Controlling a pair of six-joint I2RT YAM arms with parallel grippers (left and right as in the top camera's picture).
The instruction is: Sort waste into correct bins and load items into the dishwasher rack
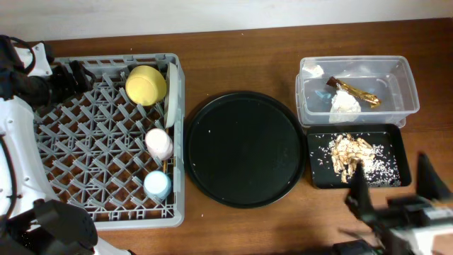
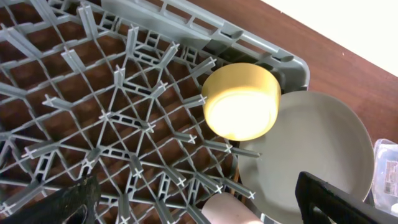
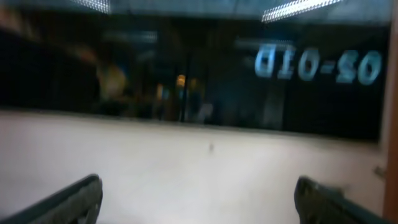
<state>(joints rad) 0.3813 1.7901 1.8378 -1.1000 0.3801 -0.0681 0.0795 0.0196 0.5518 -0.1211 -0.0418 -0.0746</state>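
The grey dishwasher rack (image 1: pixel 85 142) holds the yellow bowl (image 1: pixel 146 84), the pale plate (image 1: pixel 172 85) standing on edge, the pink cup (image 1: pixel 159 144) and the blue cup (image 1: pixel 157 185). The chopsticks are hard to make out. My left gripper (image 1: pixel 76 76) is open and empty above the rack's back left. Its wrist view shows the bowl (image 2: pixel 239 102), the plate (image 2: pixel 311 146) and the pink cup (image 2: pixel 227 213) between the fingers (image 2: pixel 199 208). The clear tub (image 1: pixel 396 78) holds the napkin (image 1: pixel 345 103) and the gold wrapper (image 1: pixel 362 94). The black tray (image 1: pixel 393 142) holds the food scraps (image 1: pixel 350 154). My right gripper (image 1: pixel 393 188) is open and empty.
A large round black tray (image 1: pixel 244 149) lies between the rack and the bins. The right wrist view is blurred; the fingers (image 3: pixel 202 205) face a pale wall and a dark window. The wooden table (image 1: pixel 233 57) runs behind everything.
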